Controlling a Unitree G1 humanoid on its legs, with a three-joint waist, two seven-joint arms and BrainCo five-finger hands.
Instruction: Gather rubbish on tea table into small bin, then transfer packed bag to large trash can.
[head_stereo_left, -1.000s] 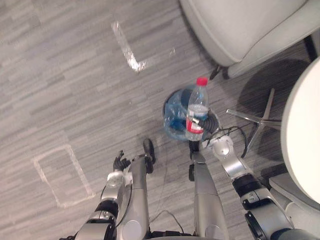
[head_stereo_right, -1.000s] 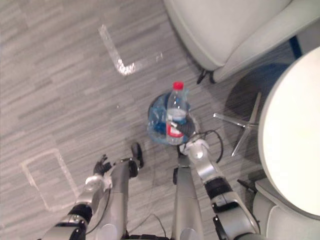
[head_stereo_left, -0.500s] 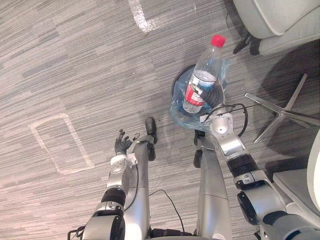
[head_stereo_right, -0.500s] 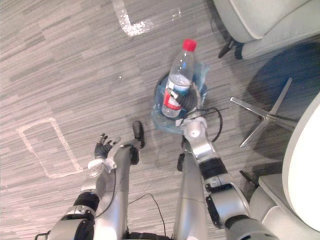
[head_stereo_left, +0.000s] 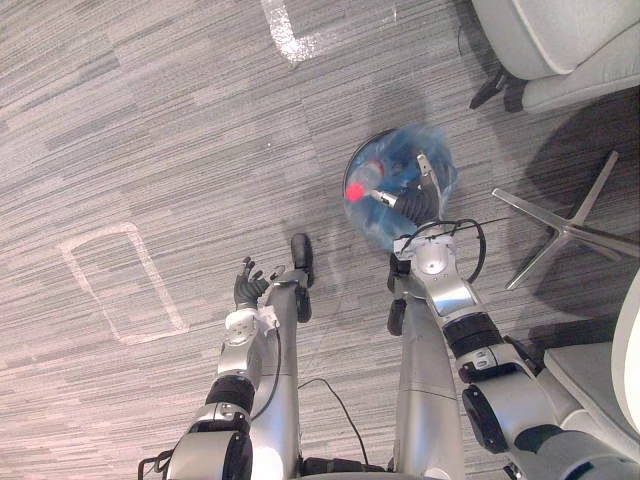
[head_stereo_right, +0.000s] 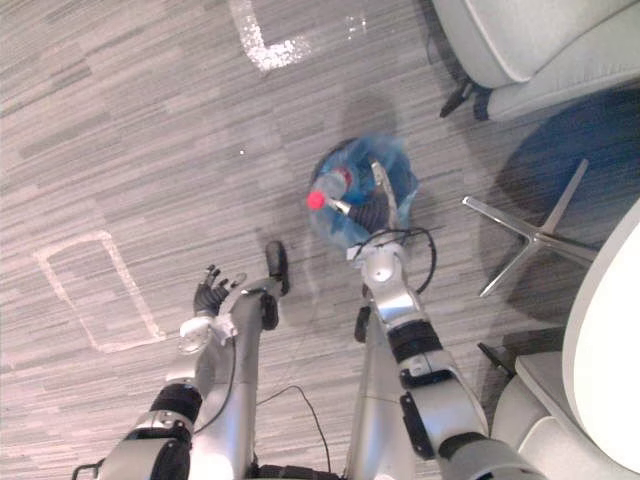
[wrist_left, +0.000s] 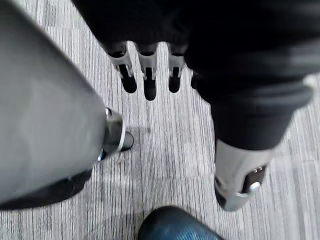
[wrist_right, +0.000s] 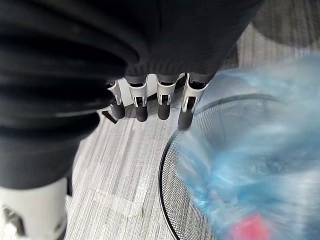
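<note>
One bin (head_stereo_left: 351, 172) is standing on the floor (head_stereo_left: 150, 120), and one blue bag (head_stereo_left: 441, 166) is lining it, with the plastic bunching up over the rim. One bottle (head_stereo_left: 369, 183) is lying slanted inside the bag, its single red cap (head_stereo_left: 353, 190) pointing toward the robot's left; the bottle is showing blurred, so its exact seat in the bag is hard to tell. The right hand (head_stereo_left: 413, 200) is hanging over the near side of the bin, wide open, its fingers (wrist_right: 141, 102) stretching out straight in a row and gripping nothing. The fingertips are sitting just beside the bag's edge, and whether they are touching the plastic cannot be told. The left hand (head_stereo_left: 246, 291) is hovering over bare floor well apart from the bin, also open, its fingers (wrist_left: 149, 75) reaching out loosely and holding nothing. Two pale tape marks are showing on the floor: one corner-shaped mark (head_stereo_left: 286, 32) beyond the bin and one rectangular outline (head_stereo_left: 124, 281) off to the robot's left. One pale armchair (head_stereo_left: 560, 40) is standing past the bin on the right, one metal star base (head_stereo_left: 566, 226) is spreading beside the bin, and one round white tabletop (head_stereo_right: 606, 330) is curving in at the right edge.
</note>
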